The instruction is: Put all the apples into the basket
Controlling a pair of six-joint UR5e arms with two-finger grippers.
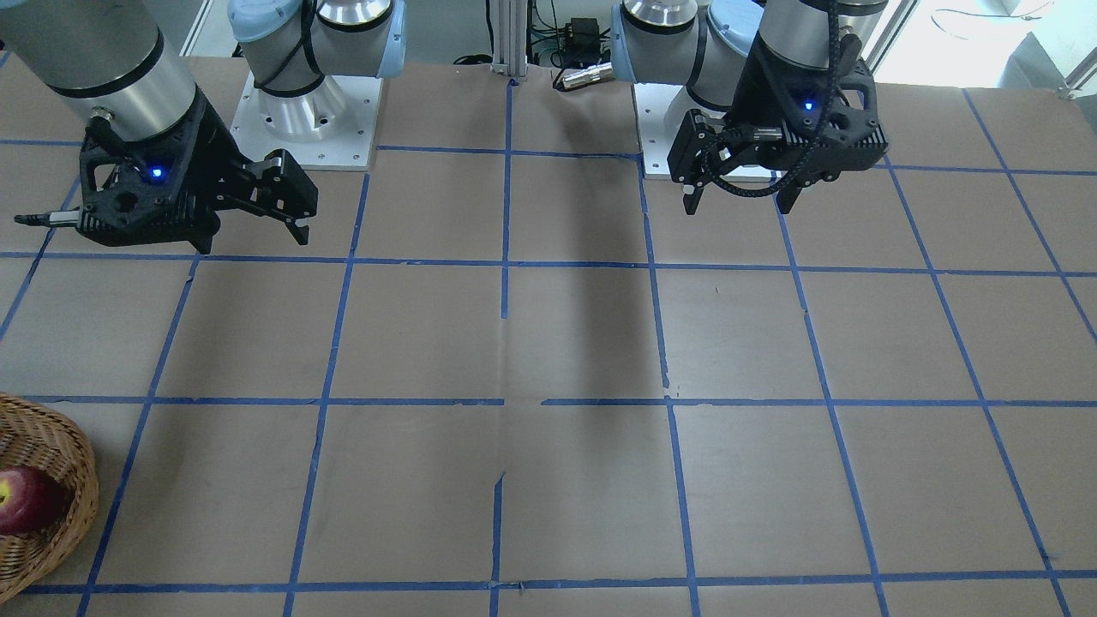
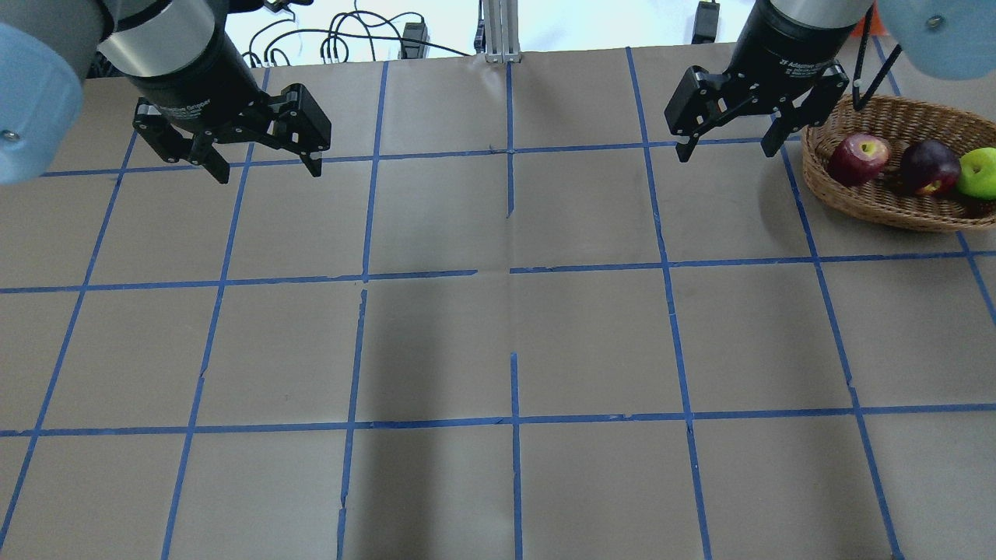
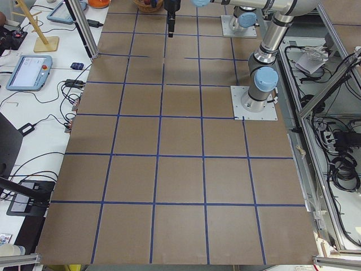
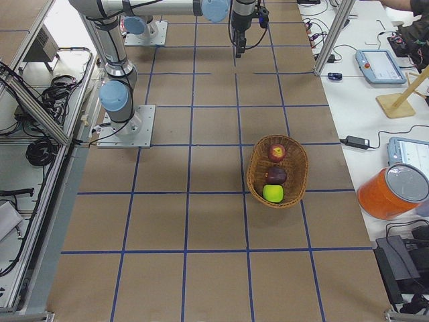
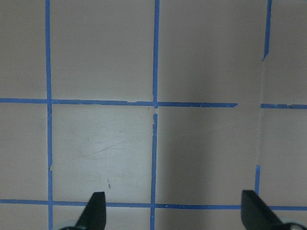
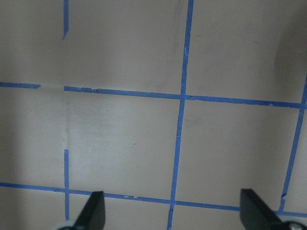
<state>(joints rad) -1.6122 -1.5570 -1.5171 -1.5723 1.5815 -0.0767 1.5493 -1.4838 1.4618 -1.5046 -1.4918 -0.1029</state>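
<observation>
All three apples lie inside the basket (image 2: pixel 879 208), which stands on the bench (image 2: pixel 498 350) near one of its ends. They sit in a row. The red apple (image 2: pixel 857 158) is on the side of the basket nearest the right end effector (image 2: pixel 725 154). The dark maroon apple (image 2: pixel 929 166) is in the middle, touching or nearly touching the yellow-green apple (image 2: pixel 979 173) on the far side.

The right end effector hangs above the bench some way from the basket, toward the arm bases. Its fingers are spread wide and hold nothing. The left end effector (image 2: pixel 270 173) hangs well apart from the basket, toward the opposite end of the bench, also spread wide and empty. Both wrist views show only bare brown bench and blue tape lines (image 2: pixel 233 281) between the fingertips.
</observation>
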